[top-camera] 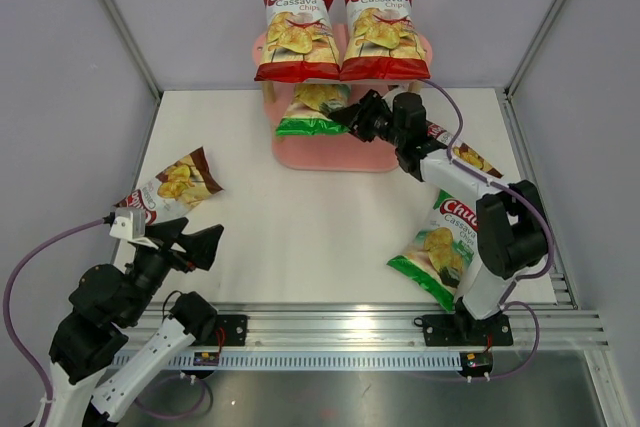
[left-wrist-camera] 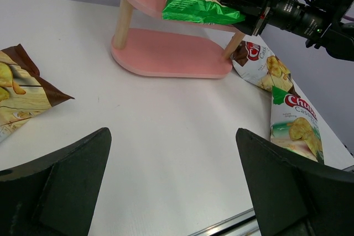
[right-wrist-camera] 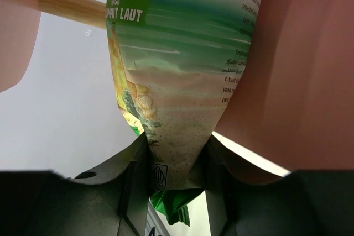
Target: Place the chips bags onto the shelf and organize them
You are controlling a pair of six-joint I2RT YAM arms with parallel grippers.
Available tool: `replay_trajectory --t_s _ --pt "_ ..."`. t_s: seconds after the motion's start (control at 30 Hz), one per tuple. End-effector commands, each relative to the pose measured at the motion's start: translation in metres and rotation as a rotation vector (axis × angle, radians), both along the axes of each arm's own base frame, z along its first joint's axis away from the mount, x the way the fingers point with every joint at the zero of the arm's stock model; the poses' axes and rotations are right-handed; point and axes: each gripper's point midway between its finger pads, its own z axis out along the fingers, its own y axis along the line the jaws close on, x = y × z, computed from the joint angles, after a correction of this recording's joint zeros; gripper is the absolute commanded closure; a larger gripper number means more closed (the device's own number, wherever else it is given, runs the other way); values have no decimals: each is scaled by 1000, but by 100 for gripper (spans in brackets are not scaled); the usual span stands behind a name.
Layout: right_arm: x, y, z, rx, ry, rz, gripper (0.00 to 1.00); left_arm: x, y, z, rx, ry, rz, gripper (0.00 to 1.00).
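Observation:
Two red chips bags lie side by side on the top tier of the pink shelf. A green chips bag lies on the middle tier, and my right gripper is shut on its right corner. In the right wrist view both fingers pinch the bag's narrow end next to a pink board. Another green bag and a brown bag lie on the table at the right. A second brown bag lies at the left. My left gripper hovers open near it, holding nothing.
Grey walls enclose the white table on three sides. A metal rail runs along the near edge by the arm bases. The shelf's bottom board is bare, with wooden posts at its ends.

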Motion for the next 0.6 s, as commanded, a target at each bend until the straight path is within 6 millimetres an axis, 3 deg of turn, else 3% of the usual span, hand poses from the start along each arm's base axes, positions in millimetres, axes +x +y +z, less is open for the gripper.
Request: replay_trajectory --t_s 0.0,0.2,0.57 --pt "8 9 17 -7 -66 46 56 -2 -4 11 -9 -54 -33 1" --pt "12 19 16 -13 -75 109 57 -2 -5 12 -12 -60 -38 1" --pt "0 37 26 16 -105 234 57 -3 -7 12 -11 -61 -50 1"
